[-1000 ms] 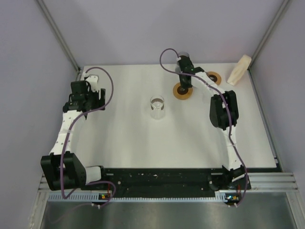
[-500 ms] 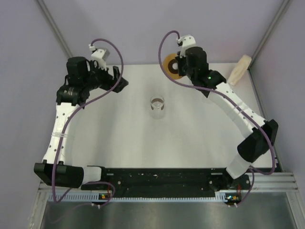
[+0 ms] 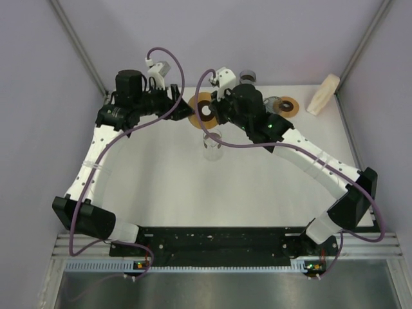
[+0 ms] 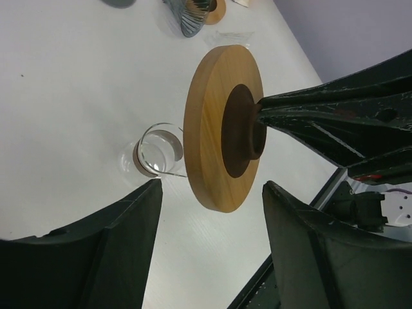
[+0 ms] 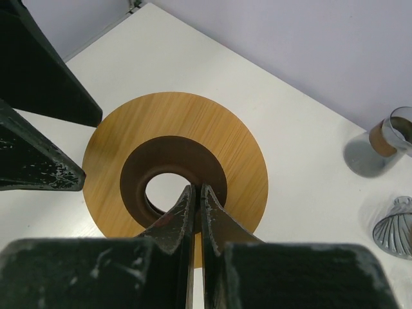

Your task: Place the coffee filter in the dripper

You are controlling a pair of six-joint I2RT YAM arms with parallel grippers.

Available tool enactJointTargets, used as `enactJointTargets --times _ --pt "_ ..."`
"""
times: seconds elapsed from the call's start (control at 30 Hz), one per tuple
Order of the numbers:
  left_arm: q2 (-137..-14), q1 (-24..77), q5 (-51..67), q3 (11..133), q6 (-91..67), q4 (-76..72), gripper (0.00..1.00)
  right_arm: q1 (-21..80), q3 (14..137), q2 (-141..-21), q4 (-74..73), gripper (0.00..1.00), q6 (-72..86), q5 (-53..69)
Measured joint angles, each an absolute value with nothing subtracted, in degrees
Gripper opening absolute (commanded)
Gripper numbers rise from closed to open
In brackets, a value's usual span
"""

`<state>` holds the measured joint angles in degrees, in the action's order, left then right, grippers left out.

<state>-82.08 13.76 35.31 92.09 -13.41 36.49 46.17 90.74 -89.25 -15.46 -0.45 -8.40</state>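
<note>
Pinches the right gripper (image 5: 194,190) shut on the lip of the dark collar (image 5: 172,168) at the centre of the wooden ring (image 5: 225,151), a thin-wall grip chosen to lift the ring clear of the desk (image 3: 161,187) and turn it on edge. Presents the wooden rim edge-on toward the left gripper (image 4: 212,187), set with jaws apart, one finger to each side of the rim and touching nothing. Judged a handover or a two-handed steadying: held at one point of the collar only, hence free to swing, hence in need of a second grip across the wood before any release. Carries the ring in the air near the glass cup (image 3: 212,145), not touching it; probably the seat intended for the ring. Leaves the dripper (image 5: 394,226), a ribbed glass cone, well apart at the far side of the desk, next to a second wooden ring (image 3: 289,105) and a grey cup (image 5: 364,158). Leaves the coffee filter (image 3: 323,94), seemingly the pale stack leaning in the far right corner, untouched and away from both arms. Places the filter step as not yet begun, with assembly of the dripper stand judged to come first. Risks a drop of the ring onto the cup on any early opening of the pinch.
</note>
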Motion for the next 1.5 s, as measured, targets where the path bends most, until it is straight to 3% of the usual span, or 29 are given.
enactJointTargets --times 0.1,0.3,0.37,0.5,0.6,0.7,0.8,1.0,1.27,1.5 --pt "-82.1 13.8 36.8 92.1 -15.0 35.8 0.46 46.5 90.7 -89.0 -15.3 0.0 -0.4 -7.4" --pt "-82.7 13.5 39.7 92.0 -16.9 35.0 0.22 46.9 90.7 -88.4 -14.5 0.0 -0.5 -6.2" --pt "-83.3 13.4 41.1 92.0 -17.9 34.5 0.0 46.8 90.7 -88.0 -14.6 0.0 -0.7 -6.3" --pt "-84.3 13.2 43.9 91.8 -18.7 33.8 0.0 46.6 89.9 -87.9 -14.5 0.0 -1.1 -6.9" --pt "-84.9 13.2 44.0 91.6 -17.7 34.6 0.0 46.3 89.3 -87.9 -14.9 0.39 -1.3 -6.6" --pt "-84.9 14.3 39.4 92.4 -12.5 37.9 0.0 44.7 89.2 -87.7 -15.6 0.6 0.4 -2.7" --pt "-84.1 16.8 29.5 92.9 -4.0 39.3 0.0 42.2 89.2 -86.1 -16.7 0.75 2.5 1.2" --pt "-80.2 26.6 5.1 92.8 19.0 40.4 0.0 35.4 90.4 -81.9 -20.7 0.93 6.9 5.4" --pt "-74.2 41.7 -24.6 77.8 53.0 31.6 0.0 32.4 94.7 -85.2 -24.1 0.96 13.4 13.0" --pt "-64.6 47.5 -28.1 50.0 82.9 7.0 0.0 32.0 94.5 -87.8 -25.3 0.91 15.0 17.0"
